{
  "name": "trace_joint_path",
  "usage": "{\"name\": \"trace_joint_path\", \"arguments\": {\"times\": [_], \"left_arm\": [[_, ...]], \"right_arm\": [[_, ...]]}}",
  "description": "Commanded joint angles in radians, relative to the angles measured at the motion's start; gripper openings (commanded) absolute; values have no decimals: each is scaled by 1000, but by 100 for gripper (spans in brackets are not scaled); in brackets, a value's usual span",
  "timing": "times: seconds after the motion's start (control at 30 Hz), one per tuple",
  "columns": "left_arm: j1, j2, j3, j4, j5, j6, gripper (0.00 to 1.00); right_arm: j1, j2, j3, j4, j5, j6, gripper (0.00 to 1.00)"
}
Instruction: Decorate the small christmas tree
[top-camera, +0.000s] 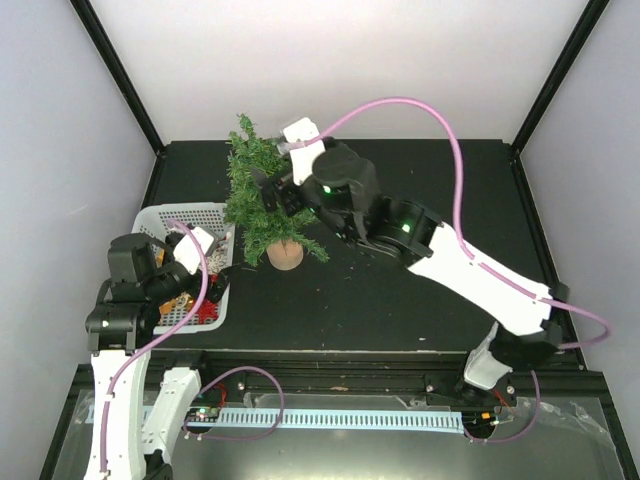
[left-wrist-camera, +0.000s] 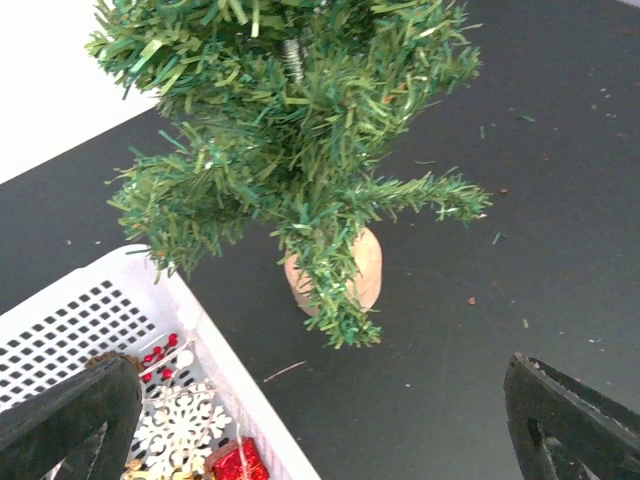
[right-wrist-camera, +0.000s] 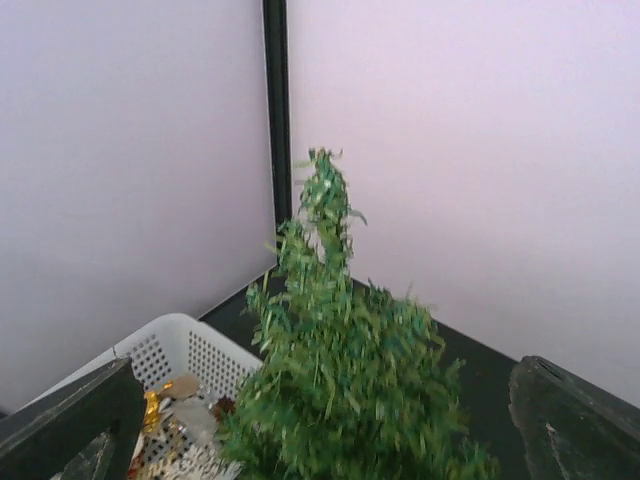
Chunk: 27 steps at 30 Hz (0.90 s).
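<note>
Left gripper: jaws wide apart, nothing between them, hanging over the near corner of the white basket. Basket holds a white snowflake, a red foil ornament and red berries.

Just to the right of the basket, the small christmas tree stands upright on the black bench, on its tan stump base.

Right gripper: jaws apart, empty, up against the tree's upper branches; whether they touch, cannot tell.

Handling, judged: tree light, with a narrow foot, so it tips easily. Needle branches soft and springy, shedding flecks. Steady it at the stump or trunk; a grip on the foliage would likely just bend it.
</note>
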Motion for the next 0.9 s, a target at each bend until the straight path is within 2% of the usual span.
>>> {"name": "trace_joint_path", "arguments": {"times": [0.0,0.23,0.57,0.73,0.8,0.87], "left_arm": [[5,-9,24,-37,90,-26,99],[5,-26,12,-25,102,-28,99],[5,-23,-7,1,127,-39,99],[4,-21,-14,10,137,-39,99],[5,-21,-13,10,138,-39,99],[5,-23,-13,9,139,-39,99]], "right_arm": [[-45,126,167,-20,-69,-91,100],[-138,336,448,-106,-171,-78,100],[-216,452,527,-22,-306,-42,98],[-224,491,554,14,-346,-33,74],[-226,499,552,16,-343,-28,56],[-227,499,546,9,-325,-20,29]]}}
